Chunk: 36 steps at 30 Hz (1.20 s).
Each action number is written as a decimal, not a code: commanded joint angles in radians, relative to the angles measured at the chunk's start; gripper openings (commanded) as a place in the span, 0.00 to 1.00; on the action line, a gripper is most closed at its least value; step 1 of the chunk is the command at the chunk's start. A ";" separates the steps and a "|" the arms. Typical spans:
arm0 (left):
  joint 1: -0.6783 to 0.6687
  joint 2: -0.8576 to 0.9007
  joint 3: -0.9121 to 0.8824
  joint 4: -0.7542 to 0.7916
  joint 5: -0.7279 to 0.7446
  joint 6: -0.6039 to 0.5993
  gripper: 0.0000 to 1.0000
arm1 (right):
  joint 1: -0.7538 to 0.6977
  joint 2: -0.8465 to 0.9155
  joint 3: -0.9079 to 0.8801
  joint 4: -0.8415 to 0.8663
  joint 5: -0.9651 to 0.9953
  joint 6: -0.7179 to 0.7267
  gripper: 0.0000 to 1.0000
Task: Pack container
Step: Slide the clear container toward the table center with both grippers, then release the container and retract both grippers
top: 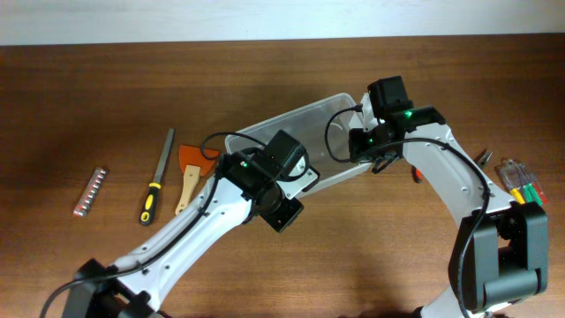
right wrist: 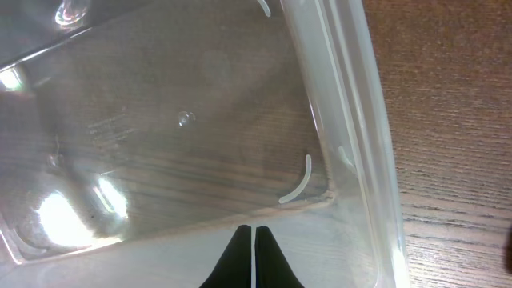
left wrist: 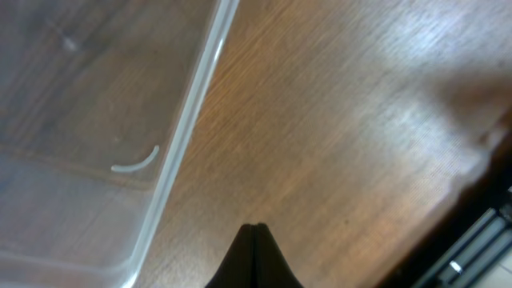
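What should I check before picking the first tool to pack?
1. Container empty: ok, nothing seen inside.
2. Left end effector free: ok, shut on nothing, over table beside the container wall.
3. Right end effector free: ok, shut on nothing, over the container floor.
4. Open for a pick: not ok, both shut.
5. File and scraper unobstructed: ok, lying left of the container.
6. Arm-to-arm clearance: cannot tell.

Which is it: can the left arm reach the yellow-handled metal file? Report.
Probably yes. The yellow-handled metal file lies uncovered beside the left arm, apart from the orange scraper. The left gripper has its jaws shut; they would need opening.
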 commanded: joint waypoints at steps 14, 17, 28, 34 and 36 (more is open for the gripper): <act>0.000 0.094 -0.094 0.164 -0.218 0.021 0.02 | 0.006 0.011 0.014 -0.035 0.019 -0.026 0.04; 0.017 0.094 -0.094 0.197 -0.224 0.020 0.02 | 0.006 0.011 0.013 -0.045 0.020 -0.026 0.04; 0.132 0.094 -0.094 0.243 -0.224 0.020 0.02 | 0.006 0.011 0.013 -0.132 0.019 -0.026 0.04; 0.177 0.094 -0.094 0.243 -0.223 0.020 0.02 | 0.006 0.010 0.013 -0.156 0.019 -0.026 0.04; 0.182 0.094 -0.094 0.243 -0.224 0.021 0.02 | 0.006 0.009 0.014 -0.159 0.019 -0.026 0.04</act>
